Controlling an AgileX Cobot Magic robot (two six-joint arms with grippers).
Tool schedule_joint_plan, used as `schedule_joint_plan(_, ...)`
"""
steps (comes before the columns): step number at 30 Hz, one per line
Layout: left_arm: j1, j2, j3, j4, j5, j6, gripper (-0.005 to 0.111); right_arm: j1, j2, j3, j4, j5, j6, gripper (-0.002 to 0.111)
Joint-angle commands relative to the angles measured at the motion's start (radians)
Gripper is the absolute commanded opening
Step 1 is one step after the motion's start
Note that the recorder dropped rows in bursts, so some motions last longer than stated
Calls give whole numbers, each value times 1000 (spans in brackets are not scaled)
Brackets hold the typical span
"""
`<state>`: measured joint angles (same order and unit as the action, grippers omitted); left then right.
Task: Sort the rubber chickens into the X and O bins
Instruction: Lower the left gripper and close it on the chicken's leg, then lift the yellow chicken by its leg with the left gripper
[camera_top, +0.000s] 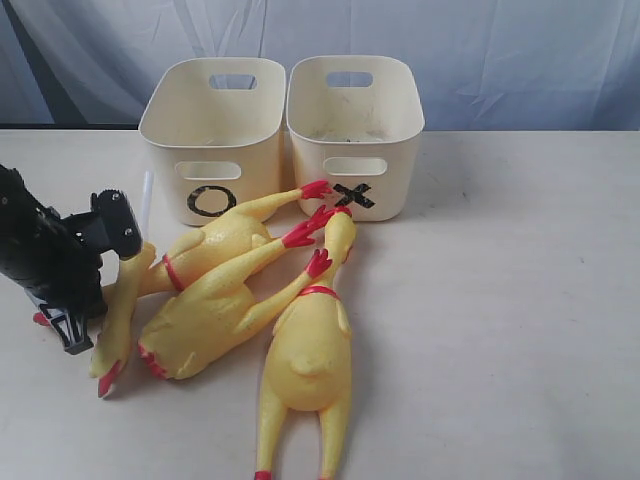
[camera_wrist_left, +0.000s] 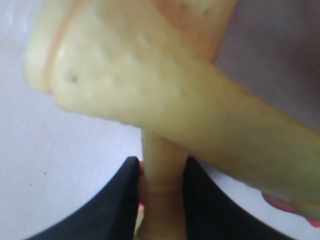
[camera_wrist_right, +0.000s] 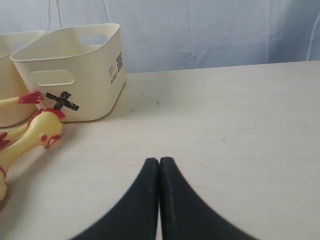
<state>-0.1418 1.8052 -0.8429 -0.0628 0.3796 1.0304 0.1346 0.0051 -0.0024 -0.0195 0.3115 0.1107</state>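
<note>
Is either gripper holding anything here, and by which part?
The left gripper pinches the thinnest chicken by a narrow yellow stretch, near its left end in the exterior view. The right gripper is shut on nothing.

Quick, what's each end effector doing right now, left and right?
Left end effector: closed on the thin rubber chicken, fingers pressing both sides.
Right end effector: shut, holding nothing.

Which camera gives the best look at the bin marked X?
The exterior view: the X bin appears whole, its mark and inside visible. The right wrist view shows the X bin from low down, inside hidden. The left wrist view misses it.
</note>
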Motion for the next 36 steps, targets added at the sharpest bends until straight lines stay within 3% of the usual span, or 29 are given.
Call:
schedule_joint_plan(1,-7,3,2,-7,23,2,0,-5,-5,2,-5,-6,-2,0)
schedule_joint_plan(24,-7,0,2,129,90,2,0,-5,-5,2,-5,-6,-1,0)
schedule_joint_plan(36,-7,-91,2,155,133,2,0,-5,-5,2,-5,-6,-3,0)
